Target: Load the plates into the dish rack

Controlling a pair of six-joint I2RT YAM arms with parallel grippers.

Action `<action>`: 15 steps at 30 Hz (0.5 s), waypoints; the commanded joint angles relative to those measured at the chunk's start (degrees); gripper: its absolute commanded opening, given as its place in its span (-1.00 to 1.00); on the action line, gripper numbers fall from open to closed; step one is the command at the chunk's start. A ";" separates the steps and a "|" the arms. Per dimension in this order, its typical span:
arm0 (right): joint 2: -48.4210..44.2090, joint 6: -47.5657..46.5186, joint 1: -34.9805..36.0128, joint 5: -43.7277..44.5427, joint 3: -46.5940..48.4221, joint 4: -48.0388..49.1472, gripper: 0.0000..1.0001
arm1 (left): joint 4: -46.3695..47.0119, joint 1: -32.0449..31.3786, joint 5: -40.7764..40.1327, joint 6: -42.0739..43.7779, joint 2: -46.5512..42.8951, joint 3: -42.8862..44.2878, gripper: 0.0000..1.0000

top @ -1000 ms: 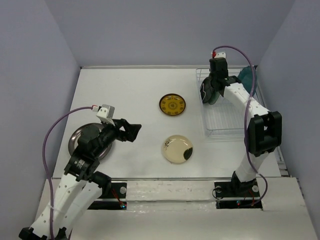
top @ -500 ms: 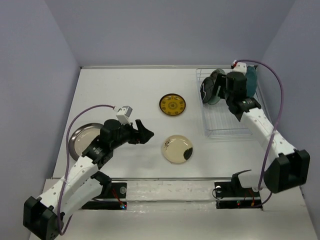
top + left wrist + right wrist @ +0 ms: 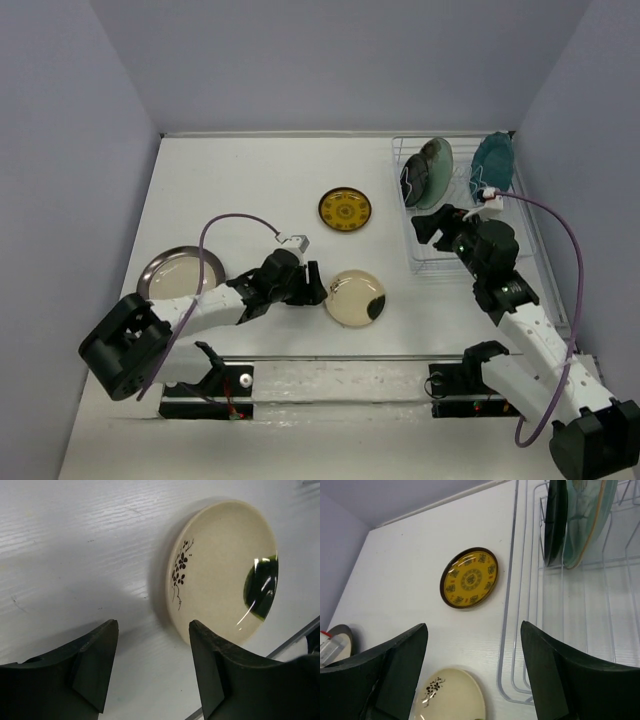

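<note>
The cream plate (image 3: pixel 355 297) with a dark blotch lies flat at the table's near middle. My left gripper (image 3: pixel 313 284) is low at its left edge and open, with nothing between the fingers (image 3: pixel 152 625); one finger is next to the cream plate's (image 3: pixel 222 570) rim. The yellow patterned plate (image 3: pixel 345 209) lies further back, and the grey metallic plate (image 3: pixel 175 272) lies at the left. In the white dish rack (image 3: pixel 432 262) stand a black plate (image 3: pixel 409 185), a pale aqua plate (image 3: pixel 432 170) and a teal plate (image 3: pixel 492 162). My right gripper (image 3: pixel 436 222) hovers open and empty over the rack's front left (image 3: pixel 474 626).
The rack (image 3: pixel 512 605) fills the back right corner, next to the right wall. The black plate (image 3: pixel 555 520) and aqua plate (image 3: pixel 585 520) lean together in its left slots. Lavender walls enclose the table on three sides.
My left gripper has swept right from the grey plate to the cream plate, and its jaws have narrowed somewhat. My right gripper has opened, left the plates standing in the rack and drawn back toward the front.
</note>
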 commanded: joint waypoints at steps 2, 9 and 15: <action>-1.23 2.48 0.42 -7.97 -2.91 7.26 0.59 | 9.81 -1.55 1.30 0.57 6.00 1.99 0.34; 1.76 3.01 0.42 -10.72 -6.60 10.87 0.53 | 15.35 -1.90 6.23 2.06 15.23 4.37 -0.29; 3.00 2.66 0.42 -14.22 -7.48 12.89 0.03 | 15.62 -1.90 2.19 1.71 16.30 4.46 -0.89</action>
